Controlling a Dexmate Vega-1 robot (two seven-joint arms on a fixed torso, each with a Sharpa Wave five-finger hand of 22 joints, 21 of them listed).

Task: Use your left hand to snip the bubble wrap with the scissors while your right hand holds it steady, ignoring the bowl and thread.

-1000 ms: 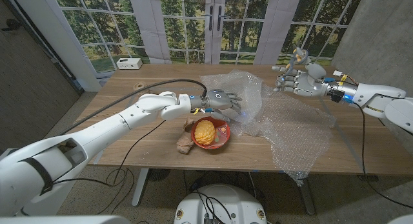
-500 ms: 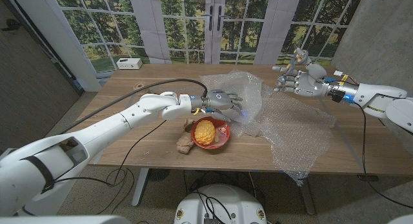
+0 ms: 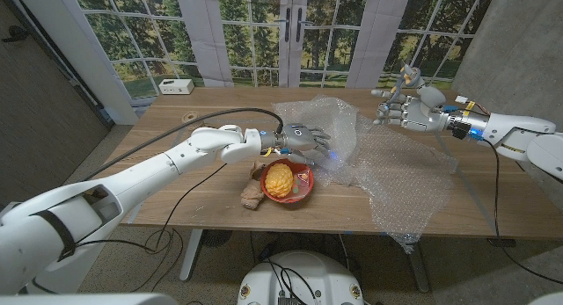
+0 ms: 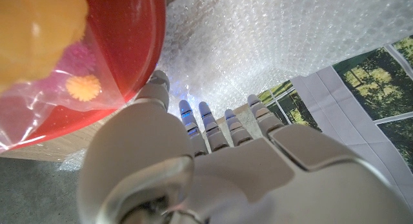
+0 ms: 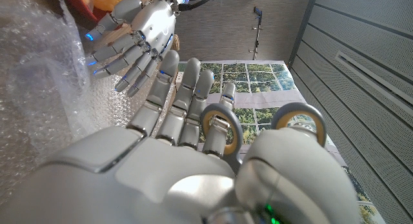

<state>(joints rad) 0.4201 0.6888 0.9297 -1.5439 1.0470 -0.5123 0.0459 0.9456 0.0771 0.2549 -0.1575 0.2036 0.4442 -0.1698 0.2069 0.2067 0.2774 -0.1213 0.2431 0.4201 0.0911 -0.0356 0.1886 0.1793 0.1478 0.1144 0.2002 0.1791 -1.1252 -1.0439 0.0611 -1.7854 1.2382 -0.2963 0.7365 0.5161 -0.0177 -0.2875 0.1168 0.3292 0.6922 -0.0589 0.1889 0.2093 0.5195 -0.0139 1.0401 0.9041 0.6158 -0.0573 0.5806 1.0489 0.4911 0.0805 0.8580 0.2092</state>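
Observation:
A big sheet of bubble wrap (image 3: 396, 173) (image 4: 258, 43) (image 5: 39, 69) lies crumpled over the table's right half. My left hand (image 3: 303, 140) (image 4: 219, 159) hovers at the wrap's left edge, just beyond the red bowl (image 3: 304, 178) (image 4: 129, 43), fingers spread and holding nothing. It also shows across the wrap as the left hand (image 5: 139, 30). My right hand (image 3: 406, 110) (image 5: 168, 159) is raised above the wrap's far right corner and grips the scissors (image 3: 406, 76) (image 5: 298, 108) by their grey ring handles. The blades are hidden.
The bowl holds a yellow ball of thread (image 3: 280, 180) beside clear film, with a brownish lump (image 3: 252, 197) at its left. A black cable (image 3: 220, 114) runs along the left arm. At the back left stands a small white box (image 3: 176, 86).
The left hand's fingers have dipped slightly toward the wrap's edge beside the bowl. The right hand and the scissors have stayed put.

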